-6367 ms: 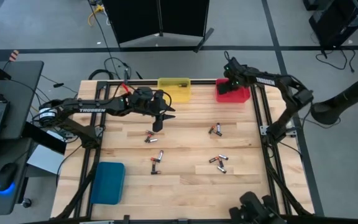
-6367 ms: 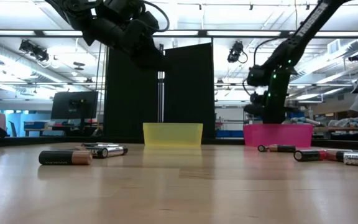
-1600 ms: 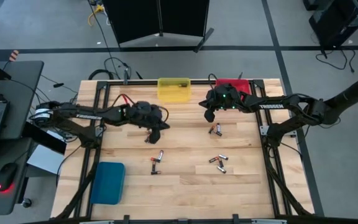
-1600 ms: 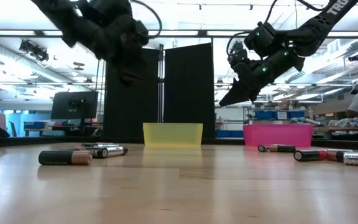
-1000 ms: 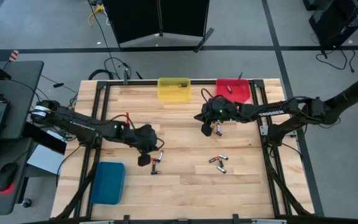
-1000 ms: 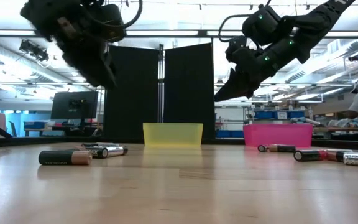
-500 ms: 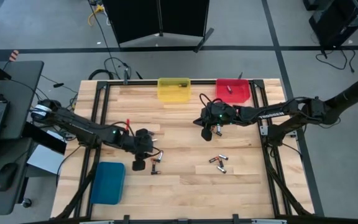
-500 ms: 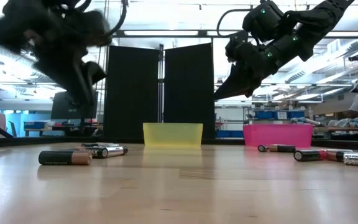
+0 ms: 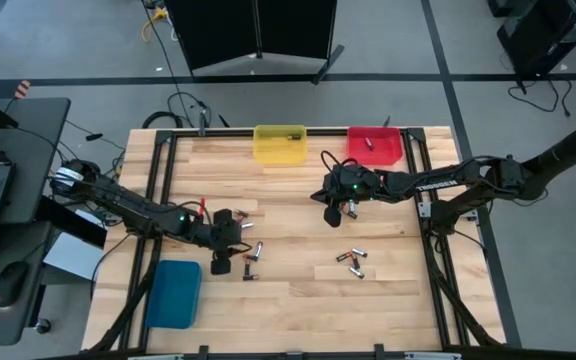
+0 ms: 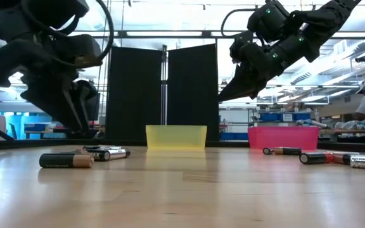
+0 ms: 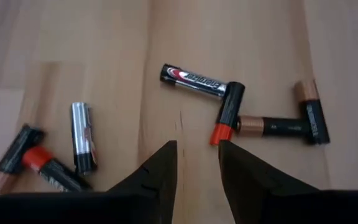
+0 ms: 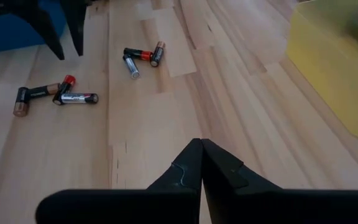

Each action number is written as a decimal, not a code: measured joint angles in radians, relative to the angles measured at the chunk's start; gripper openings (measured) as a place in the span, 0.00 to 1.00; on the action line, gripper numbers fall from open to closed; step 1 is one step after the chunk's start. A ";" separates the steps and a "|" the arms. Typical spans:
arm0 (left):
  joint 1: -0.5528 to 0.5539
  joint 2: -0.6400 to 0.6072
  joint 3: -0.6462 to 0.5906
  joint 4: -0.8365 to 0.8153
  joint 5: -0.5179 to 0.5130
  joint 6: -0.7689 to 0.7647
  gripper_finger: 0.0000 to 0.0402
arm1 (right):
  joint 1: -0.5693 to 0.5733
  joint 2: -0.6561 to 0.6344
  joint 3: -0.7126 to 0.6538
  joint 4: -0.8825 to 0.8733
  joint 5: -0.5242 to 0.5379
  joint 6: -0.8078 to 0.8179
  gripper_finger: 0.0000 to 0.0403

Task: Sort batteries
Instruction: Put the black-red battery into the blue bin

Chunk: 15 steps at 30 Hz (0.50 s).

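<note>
Small batteries lie flat on the wooden table in clusters: one cluster (image 9: 251,258) beside my left gripper, a second (image 9: 240,212) farther back, a third (image 9: 346,208) by my right gripper, and a fourth (image 9: 351,263) toward the near edge. My left gripper (image 9: 220,265) hangs open just above the table; the left wrist view shows black, silver and red-tipped cells (image 11: 194,79) ahead of its fingers (image 11: 196,146). My right gripper (image 12: 201,144) is shut with nothing in it, raised above the table (image 10: 224,98).
The yellow bin (image 9: 280,143) and the red bin (image 9: 375,145) stand at the far edge, each with a battery inside. The blue bin (image 9: 173,293) sits at the near left corner, close to my left gripper. Bare wood lies between the clusters.
My left gripper has moved toward the near edge and slightly left, and has come down close to the table beside the battery cluster. My right gripper has moved from the red bin toward the middle of the table and risen a little. No battery has moved.
</note>
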State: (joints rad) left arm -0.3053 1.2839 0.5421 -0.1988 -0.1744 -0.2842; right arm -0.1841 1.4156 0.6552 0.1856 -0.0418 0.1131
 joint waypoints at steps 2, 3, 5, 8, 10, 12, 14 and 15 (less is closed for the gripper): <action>-0.004 0.000 -0.015 0.017 -0.001 0.032 0.32 | 0.000 0.000 0.000 0.000 0.000 0.000 0.04; -0.004 0.000 -0.023 0.028 0.003 0.045 0.32 | 0.000 0.000 0.000 0.000 0.000 0.000 0.04; -0.004 0.000 -0.031 0.053 0.014 0.069 0.32 | 0.000 0.000 0.000 0.000 0.000 0.000 0.05; -0.004 0.000 -0.037 0.075 0.026 0.095 0.32 | 0.000 0.000 0.000 0.000 0.000 0.000 0.06; -0.004 0.000 -0.037 0.082 0.030 0.102 0.32 | 0.000 0.000 0.000 0.000 0.000 0.000 0.06; -0.004 0.000 -0.037 0.092 0.040 0.106 0.32 | 0.000 0.000 0.000 0.000 0.000 0.000 0.06; -0.004 0.000 -0.037 0.103 0.048 0.108 0.32 | 0.000 0.000 0.000 0.000 0.000 0.000 0.05; -0.004 0.000 -0.037 0.107 0.050 0.109 0.32 | 0.000 0.000 0.000 0.000 0.000 0.000 0.05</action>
State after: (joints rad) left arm -0.3088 1.2839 0.5049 -0.0919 -0.1243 -0.1750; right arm -0.1841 1.4158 0.6548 0.1853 -0.0418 0.1131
